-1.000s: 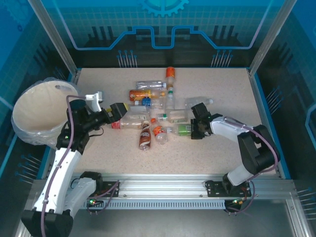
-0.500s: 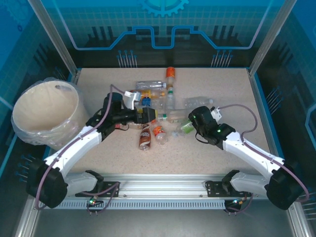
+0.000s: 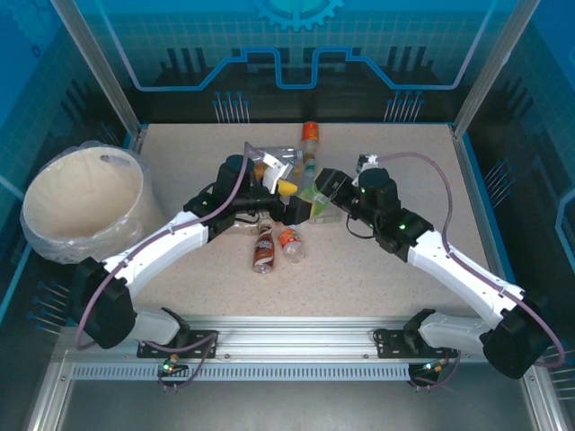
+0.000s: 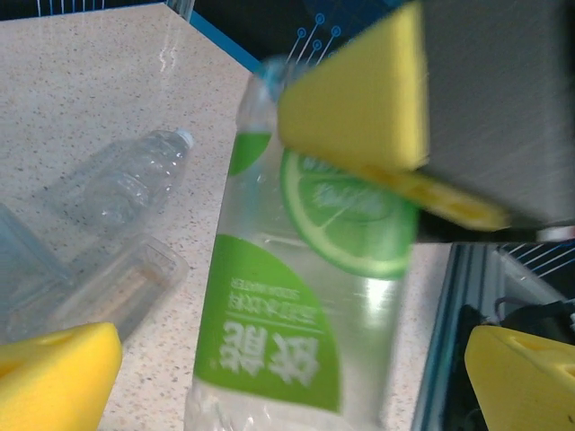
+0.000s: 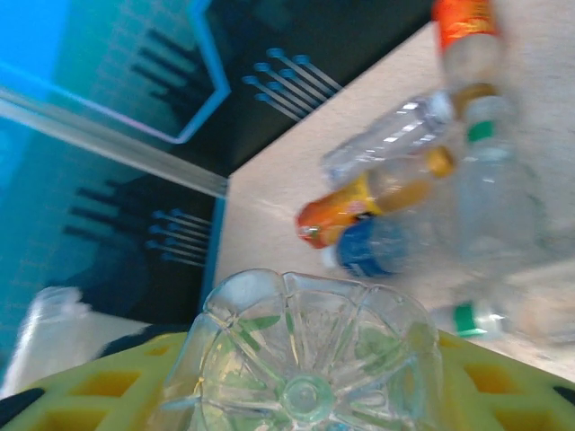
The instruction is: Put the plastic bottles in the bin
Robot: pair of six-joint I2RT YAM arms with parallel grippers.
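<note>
Judging by how things lie, I read this step as a hand-over above the middle of the table (image 3: pixel 395 153). The right gripper (image 5: pixel 305 395) is clamped on the base end of a green-labelled bottle (image 4: pixel 296 323), whose clear ribbed bottom sits between its yellow fingers in the right wrist view. The bottle is held up off the surface, pointing toward the left arm. The left gripper (image 3: pixel 286 190) is spread wide, with one yellow pad (image 4: pixel 54 382) on each side of the bottle's body. Neither pad touches the bottle as far as I can tell, so the left gripper has hold of nothing. The bin (image 3: pixel 85 211) stands at the far left of the table, well apart from both grippers and on the left arm's side, which fits passing the bottle across. The other bottles (image 3: pixel 262 251) lie scattered on the table beneath and beyond the two grippers. Next I would centre the left fingers on the labelled part and close them firmly. Only then would I let the right fingers release, or the bottle could drop back among the rest. After that, the left arm can swing over to the bin.
</note>
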